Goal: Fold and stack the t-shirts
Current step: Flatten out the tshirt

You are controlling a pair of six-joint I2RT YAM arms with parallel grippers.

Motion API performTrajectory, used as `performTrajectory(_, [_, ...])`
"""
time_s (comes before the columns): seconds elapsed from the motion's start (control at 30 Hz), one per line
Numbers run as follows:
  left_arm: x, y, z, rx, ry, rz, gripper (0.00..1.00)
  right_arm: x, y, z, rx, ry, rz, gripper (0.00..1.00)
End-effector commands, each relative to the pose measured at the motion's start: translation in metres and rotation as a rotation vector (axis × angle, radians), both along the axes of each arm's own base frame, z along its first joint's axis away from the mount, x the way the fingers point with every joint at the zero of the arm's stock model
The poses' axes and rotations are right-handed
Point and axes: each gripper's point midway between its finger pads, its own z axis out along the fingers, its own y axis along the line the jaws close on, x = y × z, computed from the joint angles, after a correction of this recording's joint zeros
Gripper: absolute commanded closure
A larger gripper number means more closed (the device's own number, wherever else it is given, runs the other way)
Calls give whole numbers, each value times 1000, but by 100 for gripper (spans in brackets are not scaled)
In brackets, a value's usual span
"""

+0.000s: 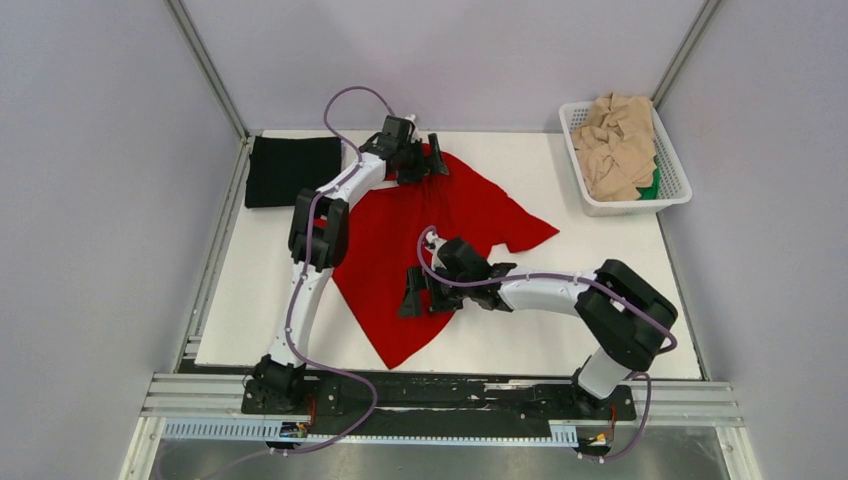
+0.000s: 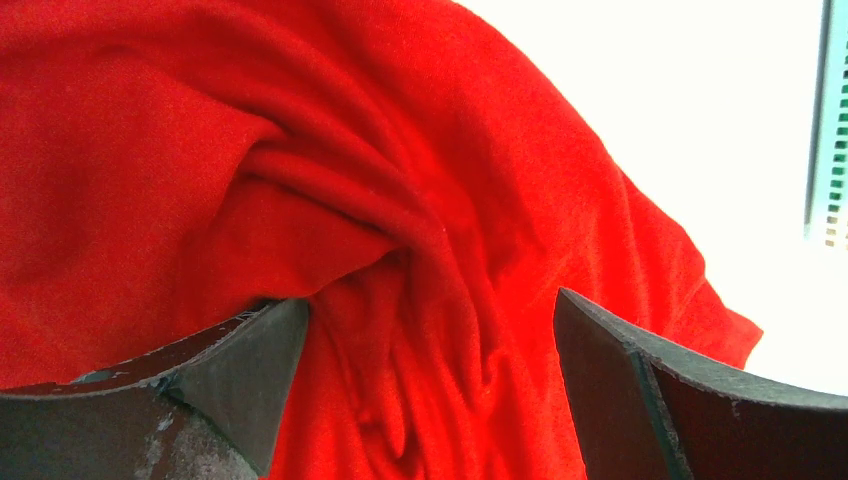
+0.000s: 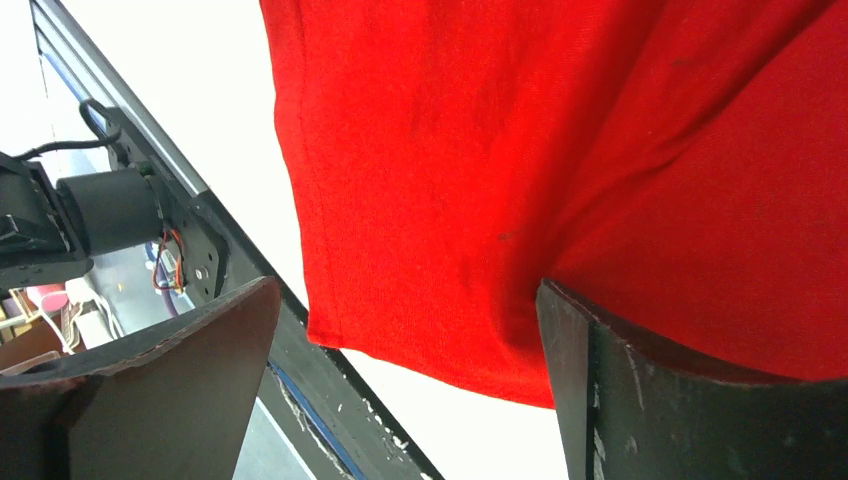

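A bright red t-shirt (image 1: 440, 225) lies spread and wrinkled in the middle of the white table. My left gripper (image 1: 428, 163) is at the shirt's far edge. In the left wrist view it (image 2: 430, 300) is open, with bunched folds of red cloth (image 2: 400, 200) between the jaws. My right gripper (image 1: 420, 295) is over the shirt's near part. In the right wrist view it (image 3: 408, 285) is open astride the red hem corner (image 3: 420, 300). A folded black t-shirt (image 1: 293, 170) lies at the far left. Beige t-shirts (image 1: 618, 145) and a green one (image 1: 652, 186) lie in the basket.
The white lattice basket (image 1: 625, 208) stands at the far right corner of the table; its side also shows in the left wrist view (image 2: 828, 130). The black rail (image 3: 300, 350) runs along the table's near edge. Grey walls close in the back and sides.
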Motion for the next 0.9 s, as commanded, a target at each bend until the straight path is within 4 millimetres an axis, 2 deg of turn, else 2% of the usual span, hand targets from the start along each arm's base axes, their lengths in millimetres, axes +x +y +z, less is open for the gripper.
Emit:
performTrajectory(0.0, [-28,26,23,99,11,-29,0,25,-6,51,90,-173,-53,0])
performTrajectory(0.03, [-40,31,41,105,-11,-33,0,30,-17,56,79,-194,-90,0])
performTrajectory(0.07, [-45,33,50,102,-24,-36,0,38,-28,62,69,-215,-144,0])
performTrajectory(0.1, [-58,38,70,88,-58,-32,0,43,-44,62,32,-215,-196,0])
performTrajectory(0.17, [-77,49,95,79,-105,-4,0,57,-74,67,-8,-233,-310,0])
performTrajectory(0.23, [-98,64,114,88,-128,37,0,71,-104,72,-38,-259,-424,0])
performTrajectory(0.27, [-106,68,117,93,-128,47,0,81,-120,73,-58,-277,-492,0])
performTrajectory(0.3, [-125,77,118,105,-115,69,0,89,-135,74,-75,-288,-556,0])
performTrajectory(0.33, [-135,80,116,112,-107,76,0,99,-152,74,-85,-291,-621,0])
performTrajectory(0.37, [-158,83,111,124,-95,76,0,107,-163,76,-86,-290,-657,0])
performTrajectory(0.4, [-169,84,108,126,-89,77,0,115,-171,78,-82,-289,-681,0])
performTrajectory(0.43, [-192,84,100,121,-77,76,0,123,-178,81,-81,-289,-695,0])
performTrajectory(0.53, [-239,74,81,57,-32,44,0,156,-191,84,-125,-317,-701,0])
performTrajectory(0.57, [-255,76,69,31,-11,54,0,168,-193,85,-144,-327,-700,0])
performTrajectory(0.6, [-266,72,70,3,-12,36,0,178,-189,84,-147,-321,-678,0])
performTrajectory(0.63, [-279,74,54,-3,22,40,0,191,-187,82,-156,-319,-668,0])
performTrajectory(0.67, [-286,74,53,-17,27,33,0,203,-186,80,-161,-314,-661,0])
performTrajectory(0.7, [-296,77,39,-19,58,40,0,215,-181,76,-158,-303,-640,0])
performTrajectory(0.8, [-310,77,18,-39,110,45,0,248,-169,64,-146,-274,-589,0])
performTrajectory(0.87, [-312,77,5,-42,130,49,0,268,-163,52,-138,-252,-565,0])
